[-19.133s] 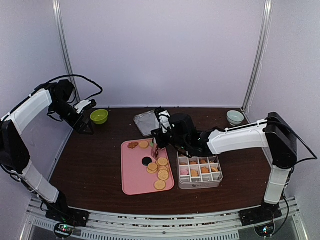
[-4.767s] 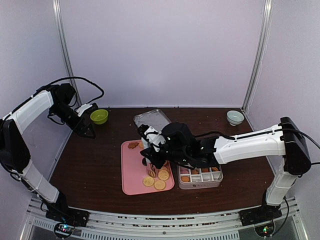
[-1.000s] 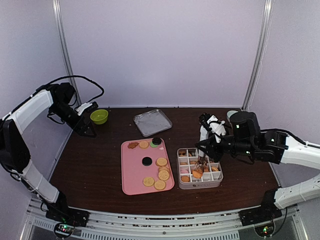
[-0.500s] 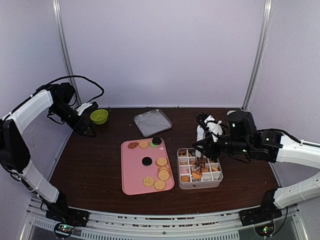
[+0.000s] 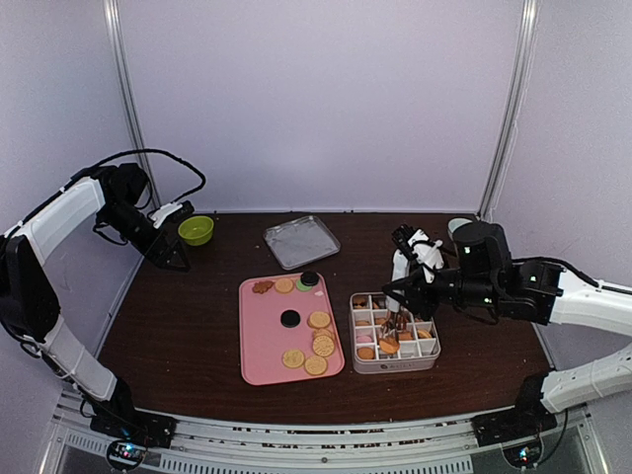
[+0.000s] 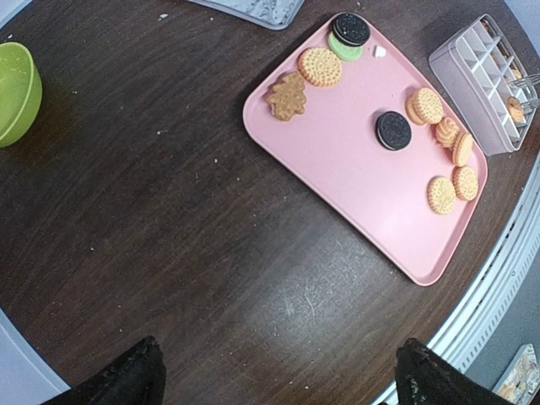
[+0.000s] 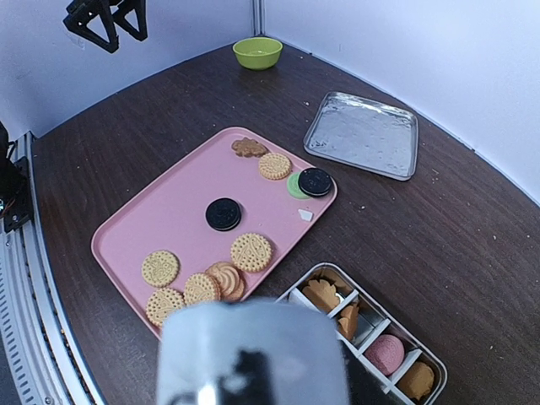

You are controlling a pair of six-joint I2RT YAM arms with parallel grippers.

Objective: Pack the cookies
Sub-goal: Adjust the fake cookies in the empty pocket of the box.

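While my left claw [image 5: 168,256] hung wide open and empty over the far left of the table [image 5: 178,336], near the green bowl [image 5: 196,230], my right claw [image 5: 400,294] hovered above the divided box [image 5: 395,365]. It was partly closed on the metal tongs [image 5: 399,320], whose tips reached down into one of the box's middle compartments. The cookies [image 7: 251,251] were split between two places. Round golden ones lay scattered on the pink tray [image 5: 262,346], mostly along its right side. With them were a black sandwich cookie [image 7: 224,213] near the middle, and a brown flower-shaped one [image 7: 249,147], another golden round and a second black one along the far edge. More sat in the box: brown, orange and pink pieces in separate cells. A silver metal tray [image 5: 301,241] lay beyond the pink tray.
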